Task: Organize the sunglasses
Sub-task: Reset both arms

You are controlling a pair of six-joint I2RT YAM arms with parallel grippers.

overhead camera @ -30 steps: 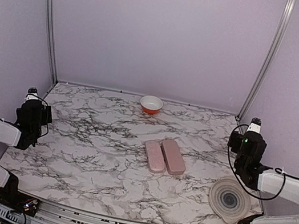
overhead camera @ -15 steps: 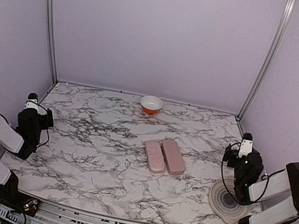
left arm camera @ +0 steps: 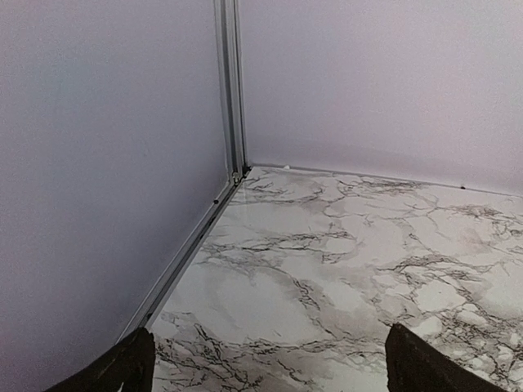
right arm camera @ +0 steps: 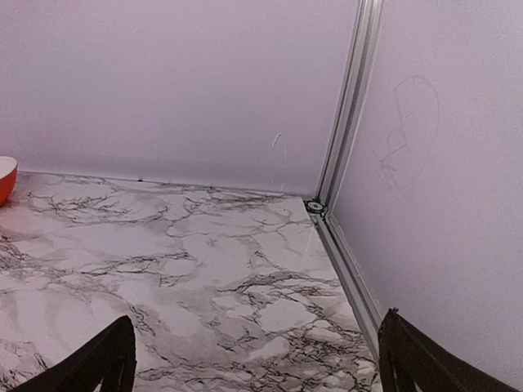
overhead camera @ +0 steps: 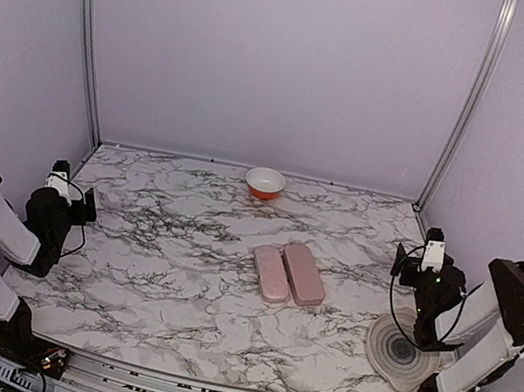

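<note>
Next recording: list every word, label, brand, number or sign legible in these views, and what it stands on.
No readable text in any view.
The pink cases: plain, no print visible.
The orange bowl: no marking visible.
The pale round dish: concentric rings only, no lettering.
The right wall: a faint scribble, not letters.

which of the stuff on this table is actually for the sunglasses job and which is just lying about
For the job: two pink cases, shut, side by side mid-table, probably; no sunglasses show in any view.
Lying about: orange bowl at the back edge; round translucent dish by the right arm.
</note>
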